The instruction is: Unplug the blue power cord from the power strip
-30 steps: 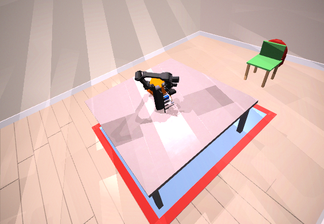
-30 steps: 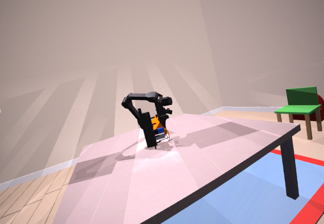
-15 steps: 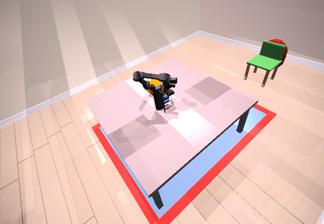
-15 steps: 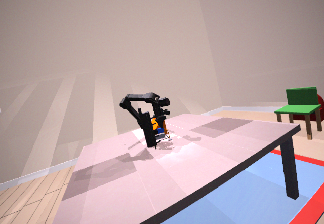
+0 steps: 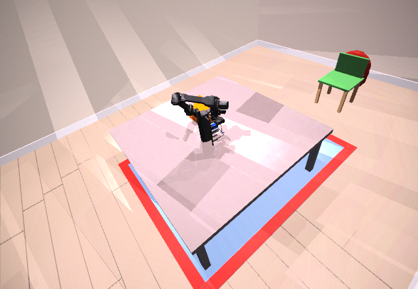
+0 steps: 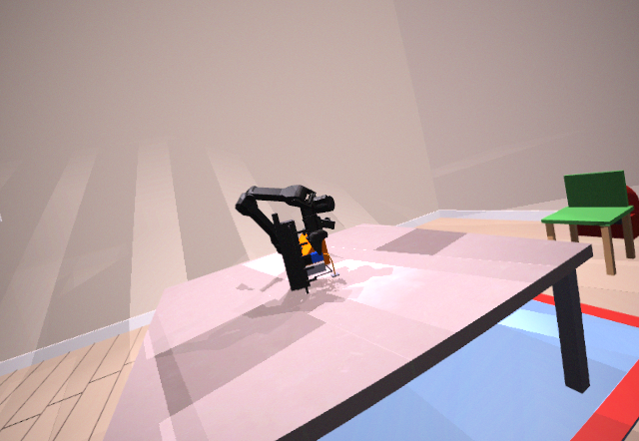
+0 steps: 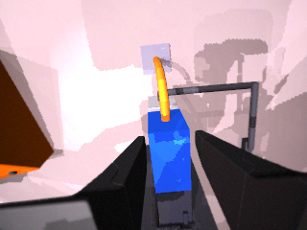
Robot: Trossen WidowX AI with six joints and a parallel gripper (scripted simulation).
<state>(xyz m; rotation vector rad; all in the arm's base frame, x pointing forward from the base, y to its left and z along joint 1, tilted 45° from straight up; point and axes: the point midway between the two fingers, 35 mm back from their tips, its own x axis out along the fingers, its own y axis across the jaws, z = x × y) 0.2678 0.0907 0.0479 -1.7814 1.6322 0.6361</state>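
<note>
A blue plug sits against a dark upright body, apparently the power strip. A yellow-orange cord runs from the plug's far end to a small pale plate. My gripper is partly open. Its fingers stand on either side of the plug in the wrist view, with narrow gaps between them and the blue sides. The joint between plug and strip is hard to make out, so I cannot tell whether the plug is fully seated.
An orange block stands close behind the strip, at the left in the wrist view. A thin dark bent rod passes beside the plug. The table has a green chair beyond it.
</note>
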